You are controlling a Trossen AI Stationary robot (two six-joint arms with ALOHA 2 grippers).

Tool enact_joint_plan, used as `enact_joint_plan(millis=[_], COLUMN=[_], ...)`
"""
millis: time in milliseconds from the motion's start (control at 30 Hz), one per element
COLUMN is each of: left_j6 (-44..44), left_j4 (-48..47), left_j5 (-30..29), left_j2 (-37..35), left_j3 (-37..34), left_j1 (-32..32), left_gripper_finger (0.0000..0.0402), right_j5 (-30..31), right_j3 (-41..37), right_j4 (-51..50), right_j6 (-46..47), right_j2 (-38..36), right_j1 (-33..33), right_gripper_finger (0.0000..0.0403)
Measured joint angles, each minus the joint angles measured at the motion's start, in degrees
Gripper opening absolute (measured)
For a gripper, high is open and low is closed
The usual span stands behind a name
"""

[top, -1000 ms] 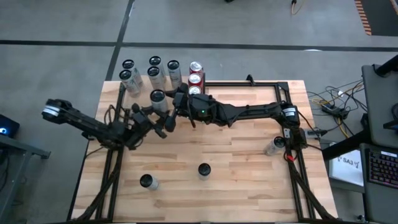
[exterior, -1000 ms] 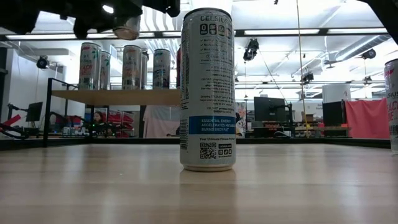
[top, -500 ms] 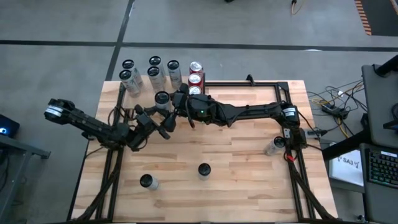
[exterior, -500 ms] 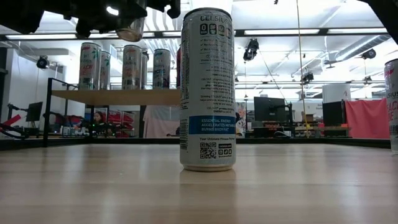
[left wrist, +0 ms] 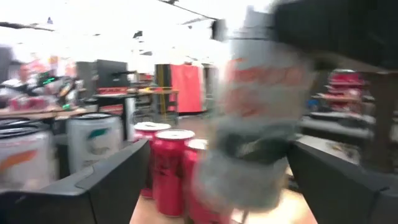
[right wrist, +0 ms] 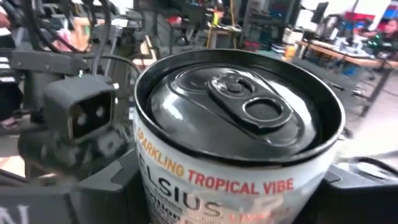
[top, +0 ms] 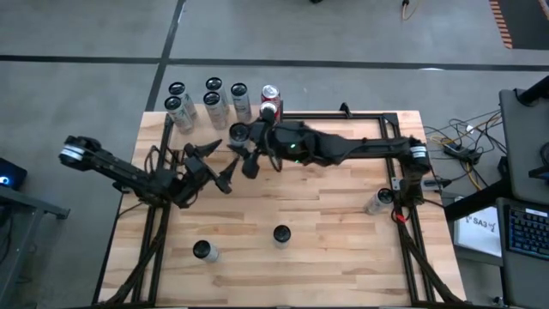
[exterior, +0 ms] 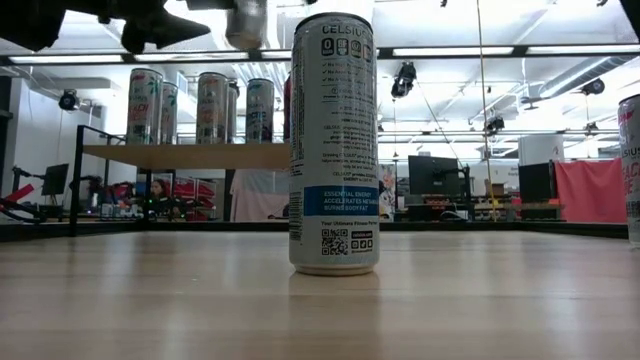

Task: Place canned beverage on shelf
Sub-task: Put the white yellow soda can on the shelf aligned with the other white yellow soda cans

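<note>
Gripper on the right arm (top: 244, 139), clamped round a Celsius can (right wrist: 239, 155). Reads "SPARKLING TROPICAL VIBE" in orange-red on white under the rim, with "ELSIUS" showing below it. Plain black metal top with a pull-tab. Held up in the air at the near edge of the shelf (exterior: 200, 155), higher than the shelf top going by the low view. Not set down yet.

Left gripper (top: 219, 163) just beside it, fingers spread wide, holding nothing.

On the pale wood shelf with thin black posts: five black-topped cans (top: 211, 99) and at least two red cans (top: 270, 93), all upright and packed close.

Out on the butcher-block tabletop (top: 334, 215): three loose cans (top: 280, 233), well apart. Middle one clearly marked "CELSIUS" plus "ESSENTIAL ENERGY" on a blue band and a QR code.
</note>
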Motion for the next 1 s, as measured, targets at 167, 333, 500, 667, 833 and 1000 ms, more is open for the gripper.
enact_joint_plan(millis=[167,333,500,667,833,1000], left_j6=[1.0,3.2,-2.0,-10.1,-13.0,-14.5], left_j4=[-1.1,-4.6,-23.0,-35.4,-35.1,-35.0], left_j5=[0.3,3.3,24.1,41.5,41.6,39.1], left_j2=[-1.8,-6.1,-15.1,-20.3,-19.6,-16.4], left_j3=[0.0,0.0,0.1,0.9,0.7,0.7], left_j1=[-0.2,-1.7,-3.1,-2.8,-2.8,-2.7], left_gripper_finger=[0.0356,0.0356,0.0356,0.0357,0.0357,0.0357], right_j5=[0.1,-3.6,-9.9,-26.3,-32.8,-32.0], right_j3=[0.0,0.0,0.0,-1.9,-4.0,-5.9], right_j4=[-2.0,-7.4,-15.1,-17.8,-15.4,-10.4], right_j6=[0.0,-1.5,-4.0,-6.3,-9.6,-12.0], right_j2=[-2.5,-4.2,-6.6,-7.1,-6.4,-4.8], right_j1=[0.0,0.0,-0.2,-0.4,0.8,1.9], right_gripper_finger=[0.0237,0.0237,0.0237,0.0237,0.0237,0.0237])
